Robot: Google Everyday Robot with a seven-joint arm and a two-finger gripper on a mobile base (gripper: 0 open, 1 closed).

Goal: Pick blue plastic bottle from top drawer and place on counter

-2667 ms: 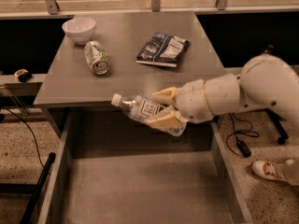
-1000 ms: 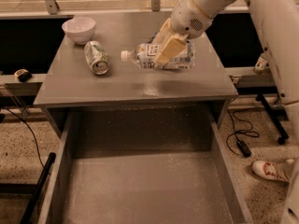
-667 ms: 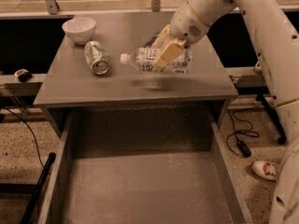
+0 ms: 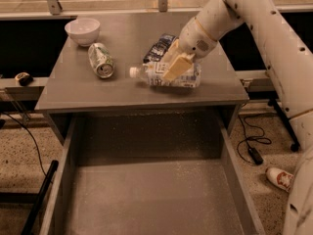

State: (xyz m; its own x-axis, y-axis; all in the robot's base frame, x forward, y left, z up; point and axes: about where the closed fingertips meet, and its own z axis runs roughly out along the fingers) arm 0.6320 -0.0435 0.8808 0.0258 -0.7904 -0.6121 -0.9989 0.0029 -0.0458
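- One clear bluish plastic bottle with white cap [image 4: 150, 75], lying sideways on the flat grey counter [image 4: 73, 89], cap pointing left.
- One cream two-finger gripper [image 4: 177, 66], jaws opening around the bottle.
- One white round bowl [image 4: 82, 31], one green-white soda can [image 4: 101, 60] on its side and one dark snack packet [image 4: 159, 47], all on the counter.
- One wide grey metal drawer [image 4: 146, 195], pulled open below.

The arm is built of smooth, glossy white tubular segments and a bulbous white wrist housing with a thin tan seam ring, ending in the gripper [image 4: 174, 69], whose flat cream fingers [image 4: 177, 65] open around the blue plastic bottle [image 4: 147, 74] on the counter [image 4: 73, 89].
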